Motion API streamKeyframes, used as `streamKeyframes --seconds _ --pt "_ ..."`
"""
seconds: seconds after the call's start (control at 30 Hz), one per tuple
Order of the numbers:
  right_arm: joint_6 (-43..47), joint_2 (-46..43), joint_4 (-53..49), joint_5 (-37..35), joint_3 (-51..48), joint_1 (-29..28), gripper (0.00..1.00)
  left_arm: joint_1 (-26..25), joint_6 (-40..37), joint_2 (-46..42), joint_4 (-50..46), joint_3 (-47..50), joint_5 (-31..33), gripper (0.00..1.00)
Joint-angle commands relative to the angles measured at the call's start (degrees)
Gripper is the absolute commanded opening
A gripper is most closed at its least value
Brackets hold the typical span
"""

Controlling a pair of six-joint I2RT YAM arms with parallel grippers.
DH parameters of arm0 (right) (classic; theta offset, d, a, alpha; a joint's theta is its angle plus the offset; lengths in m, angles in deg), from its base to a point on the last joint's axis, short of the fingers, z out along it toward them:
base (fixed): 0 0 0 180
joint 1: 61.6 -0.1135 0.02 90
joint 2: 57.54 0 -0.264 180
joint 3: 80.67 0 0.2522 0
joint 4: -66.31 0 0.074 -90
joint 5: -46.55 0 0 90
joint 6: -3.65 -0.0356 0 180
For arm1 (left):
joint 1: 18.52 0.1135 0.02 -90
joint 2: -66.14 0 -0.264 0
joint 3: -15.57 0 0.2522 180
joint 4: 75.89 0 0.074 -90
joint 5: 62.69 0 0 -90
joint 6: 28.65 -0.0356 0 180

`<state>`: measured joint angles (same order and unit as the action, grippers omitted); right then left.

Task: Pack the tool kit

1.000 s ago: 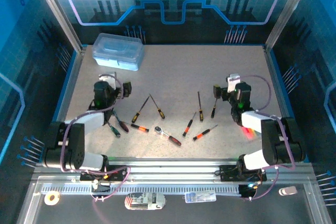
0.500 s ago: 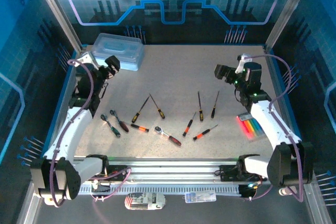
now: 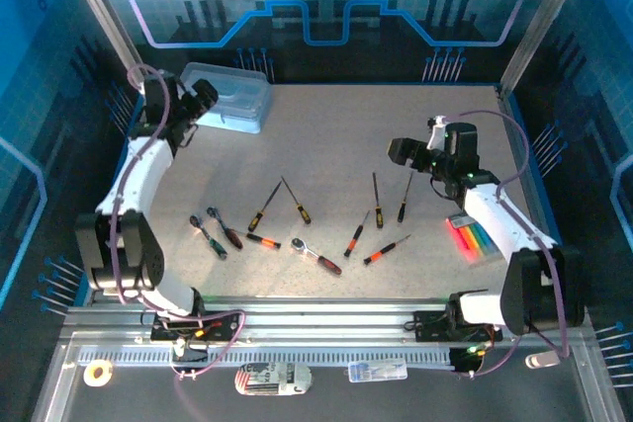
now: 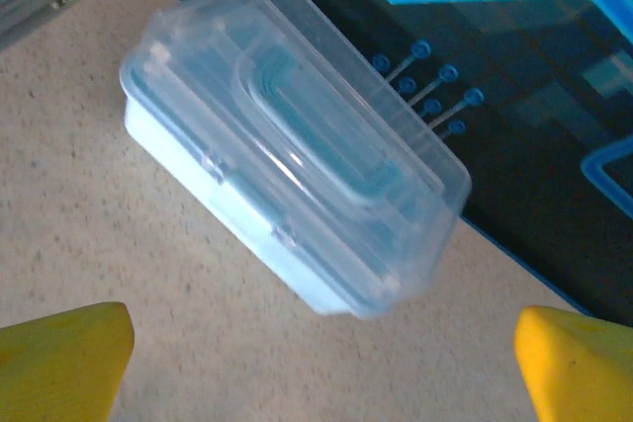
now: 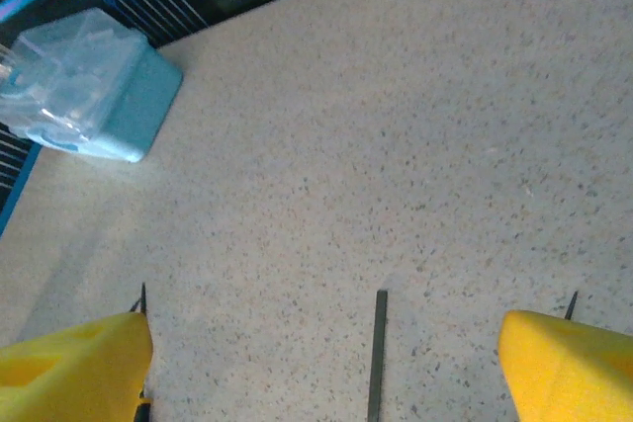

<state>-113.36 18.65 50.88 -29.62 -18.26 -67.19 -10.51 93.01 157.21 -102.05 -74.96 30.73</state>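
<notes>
Approach step: left hand (image 4: 316, 368), jaws apart, hangs over the closed box (image 4: 223, 200) at upper left. Right hand (image 5: 316, 363), also apart, above screwdrivers (image 3: 377, 195). Next move likely: unlatch lid (image 4: 326, 126).

The left arm (image 3: 134, 180) and right arm (image 3: 495, 219) are built alike: white shells on the long links, black housings at the joints and wrists. A thin purple cable (image 3: 146, 68) runs along each, looping free near the wrist. The left gripper (image 4: 316, 363) and right gripper (image 5: 326, 368) each carry 2 blunt yellow fingers (image 4: 61, 358) with a matte surface.
</notes>
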Motion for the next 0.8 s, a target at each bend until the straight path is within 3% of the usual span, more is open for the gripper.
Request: streamKeyframes --seconds 0.0,0.03,0.13,0.17,0.4,0.77 --pt "-0.53 2.36 -0.36 3.17 1.43 -0.61 0.88 4.44 -1.58 6.55 -1.82 -6.77 -3.73 0.99" --pt "-0.55 2.54 -0.35 3.63 3.00 -0.62 0.86 5.08 -1.93 8.81 -2.32 -9.41 -3.93 0.99" --pt "-0.02 3.09 -1.21 6.06 4.41 -0.71 0.81 7.15 -3.98 16.21 -4.37 -18.04 -8.87 0.84" --pt "0.24 3.10 -1.36 6.61 4.68 -0.85 0.81 7.52 -4.53 18.29 -5.76 -20.74 -8.98 0.84" --pt "1.04 3.31 -1.47 6.97 4.94 -1.01 0.84 8.07 -8.96 26.28 -4.41 -28.29 -7.07 0.89" --pt "0.64 5.62 -0.31 7.72 5.10 -1.58 0.84 8.78 -12.81 34.73 1.40 -31.06 -8.41 0.97"
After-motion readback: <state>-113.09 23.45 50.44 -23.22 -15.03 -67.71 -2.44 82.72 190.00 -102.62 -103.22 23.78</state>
